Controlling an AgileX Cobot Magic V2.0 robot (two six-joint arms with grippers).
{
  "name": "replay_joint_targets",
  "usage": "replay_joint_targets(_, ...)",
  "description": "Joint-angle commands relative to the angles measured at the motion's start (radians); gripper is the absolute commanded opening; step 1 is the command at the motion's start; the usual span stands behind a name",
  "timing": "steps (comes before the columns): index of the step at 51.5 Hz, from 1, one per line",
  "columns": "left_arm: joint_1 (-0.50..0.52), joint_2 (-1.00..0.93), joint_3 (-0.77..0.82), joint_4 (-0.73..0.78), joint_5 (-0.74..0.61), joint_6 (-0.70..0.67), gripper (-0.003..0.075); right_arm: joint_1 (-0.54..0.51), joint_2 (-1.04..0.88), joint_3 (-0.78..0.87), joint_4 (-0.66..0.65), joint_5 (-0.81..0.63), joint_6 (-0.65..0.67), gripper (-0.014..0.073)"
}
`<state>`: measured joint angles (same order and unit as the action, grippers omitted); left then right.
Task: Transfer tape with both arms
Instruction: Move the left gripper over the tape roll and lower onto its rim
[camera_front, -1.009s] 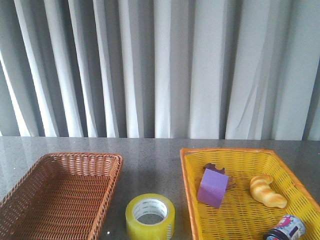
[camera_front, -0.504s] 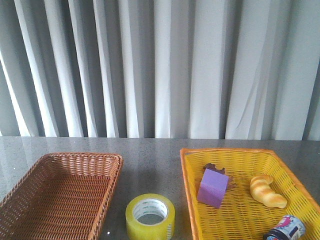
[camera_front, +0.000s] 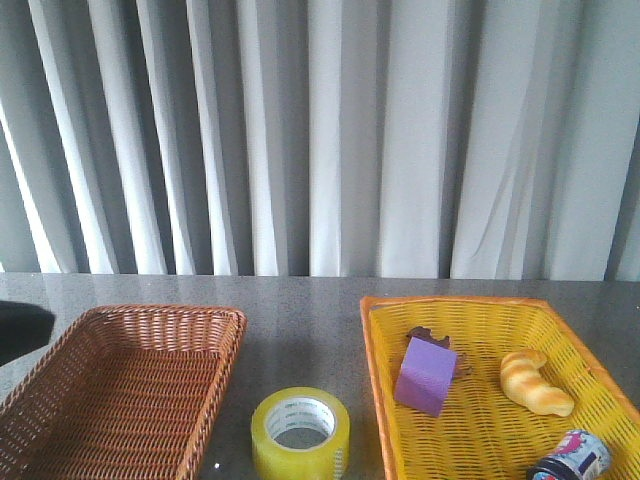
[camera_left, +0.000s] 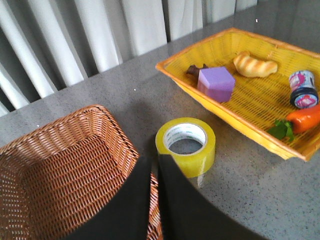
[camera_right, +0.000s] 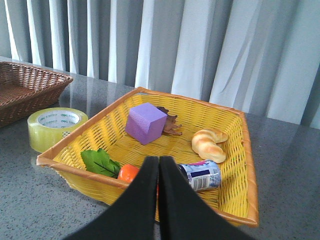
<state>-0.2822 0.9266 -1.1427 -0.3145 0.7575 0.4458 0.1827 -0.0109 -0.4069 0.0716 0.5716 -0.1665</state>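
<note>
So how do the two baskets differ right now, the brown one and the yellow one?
The brown basket is dark woven wicker with rounded corners and holds nothing visible; the yellow basket is bright plastic-looking mesh with an orange rim and holds a purple block, a croissant, a small jar and a carrot. The brown one sits left of the tape, the yellow one right. Both are shallow, rectangular, and rest on the grey table.
</note>
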Motion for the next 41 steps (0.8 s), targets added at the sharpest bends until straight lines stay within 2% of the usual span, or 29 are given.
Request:
replay_joint_targets(1,-0.008,0.121,-0.151,-0.019,0.028,0.02,0.0139,-0.005,0.026,-0.024,-0.005,-0.05,0.001,-0.0005)
replay_joint_targets(5,-0.008,0.204,-0.232,-0.019,0.074,0.02,0.0254,-0.005,0.026,-0.024,-0.005,-0.03,0.001,-0.0005)
replay_joint_targets(10,-0.008,0.279,-0.289,-0.021,0.064,0.02,0.038,-0.005,0.026,-0.024,-0.004,-0.014,0.001,-0.0005)
replay_joint_targets(16,-0.008,0.341,-0.322,-0.062,0.043,0.021,0.0463,-0.005,0.026,-0.024,-0.002,0.0,0.001,-0.0005)
replay_joint_targets(24,-0.009,0.452,-0.414,-0.163,0.178,0.14,0.047,-0.005,0.026,-0.024,0.026,0.0,0.002,-0.0005)
replay_joint_targets(29,-0.009,0.524,-0.474,-0.22,0.192,0.195,0.047,-0.005,0.026,-0.024,0.05,0.0,0.002,-0.0005)
replay_joint_targets(41,-0.009,0.69,-0.618,-0.219,0.217,0.249,0.047,-0.005,0.026,-0.024,0.075,0.0,0.002,-0.0005)
